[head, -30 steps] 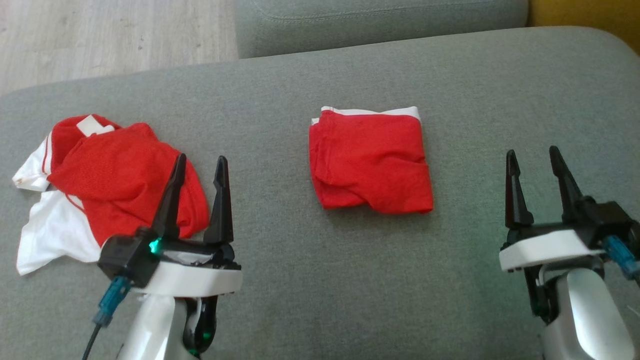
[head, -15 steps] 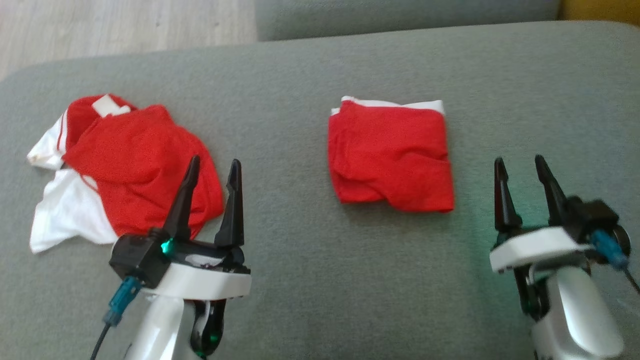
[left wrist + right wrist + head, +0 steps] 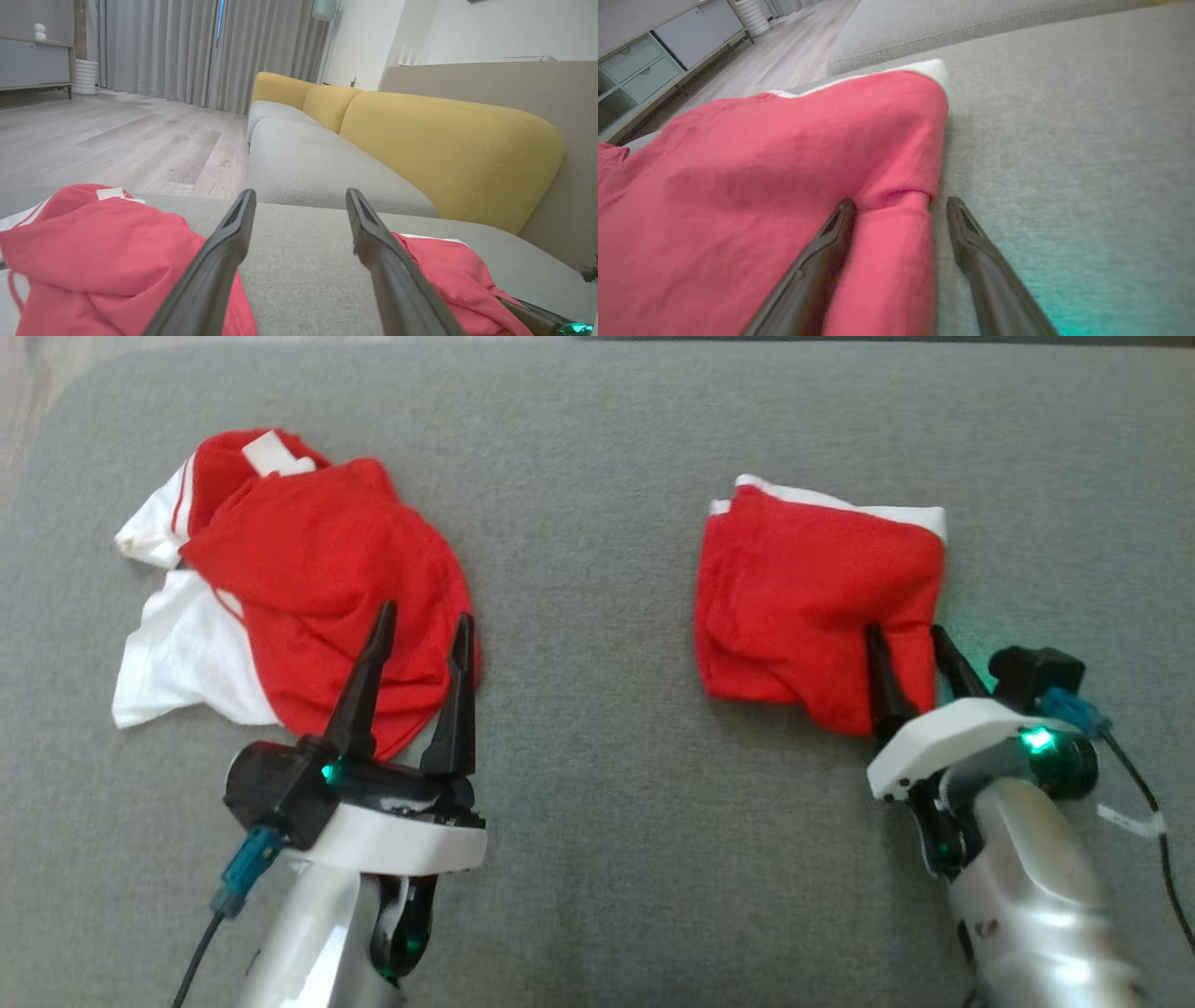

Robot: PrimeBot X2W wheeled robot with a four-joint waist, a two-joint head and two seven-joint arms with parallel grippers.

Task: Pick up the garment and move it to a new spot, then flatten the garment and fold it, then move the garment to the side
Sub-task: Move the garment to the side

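Note:
A folded red garment (image 3: 803, 588) with a white edge lies on the grey cushion (image 3: 597, 859), right of centre. My right gripper (image 3: 905, 631) is open at its near right corner, one finger over the red cloth and one beside its edge. In the right wrist view a rolled fold of the folded garment (image 3: 784, 177) lies between the open fingers of the right gripper (image 3: 901, 202). A crumpled red and white garment (image 3: 317, 569) lies at the left. My left gripper (image 3: 426, 612) is open over its near right edge, holding nothing. The left wrist view shows the left gripper (image 3: 300, 193) between the crumpled garment (image 3: 93, 252) and the folded garment (image 3: 448, 275).
The cushion's rounded far left corner (image 3: 65, 392) borders wooden floor (image 3: 117, 140). In the left wrist view another grey seat (image 3: 317, 168) with yellow backrests (image 3: 448, 149) stands beyond the cushion. A cabinet with drawers (image 3: 644, 60) shows in the right wrist view.
The head camera has tilted down and turned. My right gripper has moved forward and inward onto the folded garment's near right corner. The left gripper stays at the crumpled garment's edge.

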